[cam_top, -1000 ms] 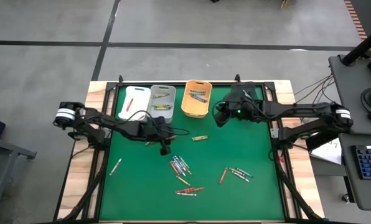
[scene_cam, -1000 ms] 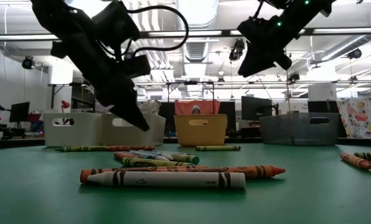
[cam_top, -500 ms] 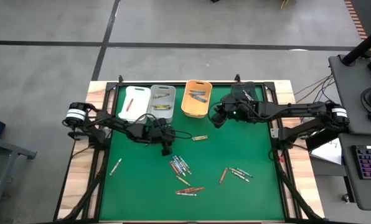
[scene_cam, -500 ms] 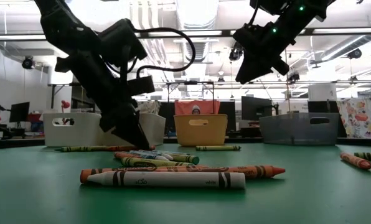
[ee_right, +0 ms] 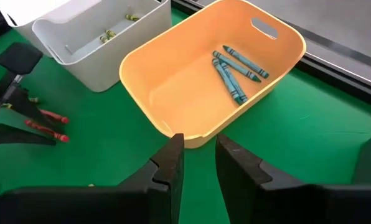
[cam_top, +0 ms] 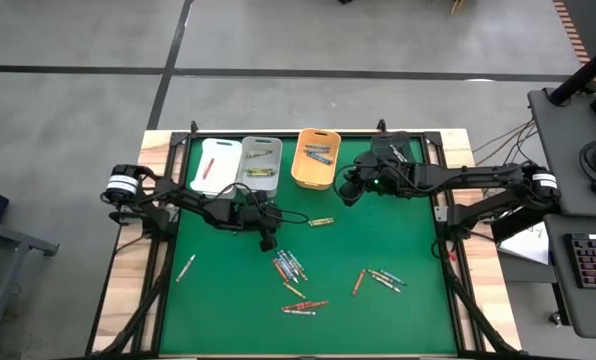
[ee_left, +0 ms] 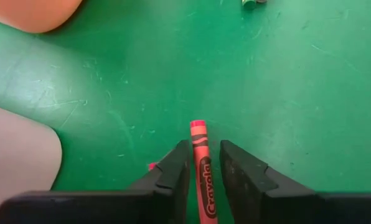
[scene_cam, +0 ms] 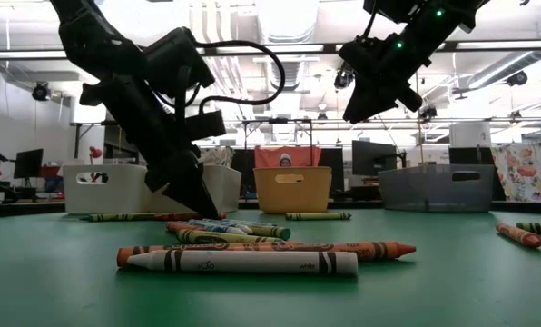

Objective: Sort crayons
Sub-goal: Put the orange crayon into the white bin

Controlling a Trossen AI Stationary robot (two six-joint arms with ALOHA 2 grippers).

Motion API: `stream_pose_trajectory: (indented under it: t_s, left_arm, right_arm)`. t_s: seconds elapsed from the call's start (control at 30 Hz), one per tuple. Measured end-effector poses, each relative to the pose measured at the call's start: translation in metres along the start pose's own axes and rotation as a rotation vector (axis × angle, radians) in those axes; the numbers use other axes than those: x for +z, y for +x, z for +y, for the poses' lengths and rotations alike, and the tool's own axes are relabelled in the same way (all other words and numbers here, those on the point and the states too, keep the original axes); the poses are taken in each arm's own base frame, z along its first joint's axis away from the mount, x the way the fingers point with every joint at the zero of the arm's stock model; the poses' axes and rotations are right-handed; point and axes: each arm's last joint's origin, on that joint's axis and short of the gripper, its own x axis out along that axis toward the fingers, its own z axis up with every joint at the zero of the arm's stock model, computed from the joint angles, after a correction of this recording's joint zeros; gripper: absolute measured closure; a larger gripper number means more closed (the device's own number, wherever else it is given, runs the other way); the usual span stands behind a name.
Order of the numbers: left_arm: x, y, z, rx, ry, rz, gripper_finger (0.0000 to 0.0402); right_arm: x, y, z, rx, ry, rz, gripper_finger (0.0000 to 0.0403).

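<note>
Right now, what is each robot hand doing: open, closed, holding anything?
Left hand: closing around a red crayon lying on the mat.
Right hand: open, empty, raised near the orange bin.

My left tool [ee_left: 204, 171] has matt black plastic fingers. The red crayon [ee_left: 201, 168] between them wears a matt paper wrapper. The surface [ee_left: 297, 93] is a scuffed green mat. The orange bin [ee_right: 173, 81] is smooth plastic.

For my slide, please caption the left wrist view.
Left gripper straddles a red crayon lying on the green mat.
</note>
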Motion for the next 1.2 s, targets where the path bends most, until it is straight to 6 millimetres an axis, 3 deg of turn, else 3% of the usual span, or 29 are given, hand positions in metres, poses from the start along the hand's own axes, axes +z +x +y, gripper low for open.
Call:
stream_pose_trajectory:
  t_s: [0.37, 0.63, 0.93, 1.07, 1.2]
  left_arm:
    - [0.000, 0.000, 0.000, 0.006, -0.019, -0.002, 0.0396]
    - [0.006, -0.009, 0.000, -0.053, -0.075, -0.028, 0.0400]
    - [0.037, -0.063, 0.015, -0.063, -0.104, -0.063, 0.0401]
    - [0.046, -0.094, 0.036, 0.050, -0.094, -0.076, 0.0401]
    - [0.045, -0.117, 0.071, 0.204, -0.149, -0.084, 0.0401]
  right_arm:
    - [0.000, 0.000, 0.000, 0.001, -0.003, 0.001, 0.0330]
    - [-0.001, -0.001, 0.002, 0.008, -0.008, 0.004, 0.0324]
    - [-0.001, -0.001, 0.002, 0.008, -0.008, 0.003, 0.0333]
    - [-0.001, -0.001, 0.002, 0.010, -0.007, 0.000, 0.0329]
    - [-0.001, -0.001, 0.002, 0.011, -0.006, -0.003, 0.0326]
